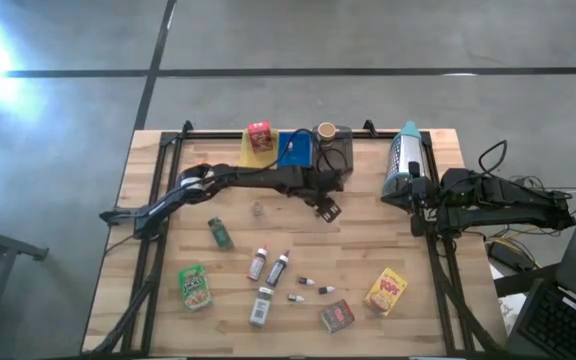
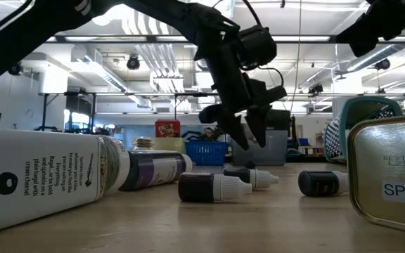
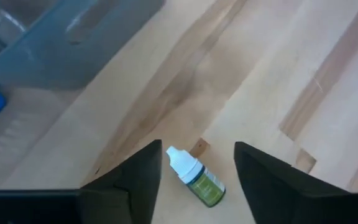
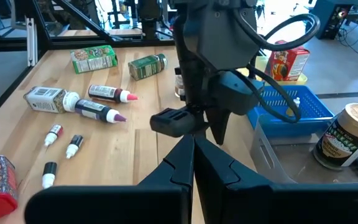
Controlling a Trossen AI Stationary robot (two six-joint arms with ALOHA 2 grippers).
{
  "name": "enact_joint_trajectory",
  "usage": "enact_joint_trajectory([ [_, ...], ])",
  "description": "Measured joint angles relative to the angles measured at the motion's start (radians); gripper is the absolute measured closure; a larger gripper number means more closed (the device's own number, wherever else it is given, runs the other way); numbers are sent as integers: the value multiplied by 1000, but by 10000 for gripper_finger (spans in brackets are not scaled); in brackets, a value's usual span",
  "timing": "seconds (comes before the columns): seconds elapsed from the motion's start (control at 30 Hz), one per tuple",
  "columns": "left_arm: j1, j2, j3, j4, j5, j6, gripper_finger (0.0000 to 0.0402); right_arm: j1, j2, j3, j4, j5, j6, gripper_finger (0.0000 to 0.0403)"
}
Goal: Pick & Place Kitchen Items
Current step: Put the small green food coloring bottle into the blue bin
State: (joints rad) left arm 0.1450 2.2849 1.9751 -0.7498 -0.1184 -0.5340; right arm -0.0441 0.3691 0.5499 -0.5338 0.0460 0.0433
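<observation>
- POISED OVER A VIAL: The left gripper (image 3: 197, 148) hangs in the air over the middle of the table with its fingers pointing down. They stand moderately apart and hold nothing.
- A small green vial (image 3: 202, 183) with a white cap lies on its side on the bare wood right below. In the left wrist view it shows in the gap between the two fingers, touching neither.
- The step in hand looks like the approach to a pick-up. The next move would call for a straight descent, the fingers straddling the vial's body rather than its cap, then a gentle close. A vial this light and round could easily roll or skid away.
- Toward the table's front edge, more groceries wait, well apart from the gripper: two slim bottles (image 1: 268, 266), three tiny vials (image 1: 313, 287), a white-labelled jar (image 1: 260, 306), a green pouch (image 1: 195, 286), a yellow pouch (image 1: 387, 290) and a red tin (image 1: 337, 316).
- At the back edge, just beyond the gripper, stand the grey tray (image 1: 340, 158), the blue tray (image 1: 295, 150) and the yellow tray (image 1: 256, 155). A brown-lidded jar (image 1: 326, 131) already sits in the grey one and a red box (image 1: 260, 135) in the yellow.
- Farther off, at the table's right edge, the right gripper (image 4: 193, 146) waits, closed and empty.
</observation>
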Motion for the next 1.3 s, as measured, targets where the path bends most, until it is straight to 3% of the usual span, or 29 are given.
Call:
enact_joint_trajectory([
  [0.23, 4, 2, -1, -14, -1, -82, 146, 0, 0, 0, 0, 0, 0, 394],
  [0.93, 6, 31, -1, -49, -13, -320, 164, 0, 0, 0, 0, 0, 0, 394],
  [1.3, 5, 39, -2, -43, -34, -367, 164, 0, 0, 0, 0, 0, 0, 394],
])
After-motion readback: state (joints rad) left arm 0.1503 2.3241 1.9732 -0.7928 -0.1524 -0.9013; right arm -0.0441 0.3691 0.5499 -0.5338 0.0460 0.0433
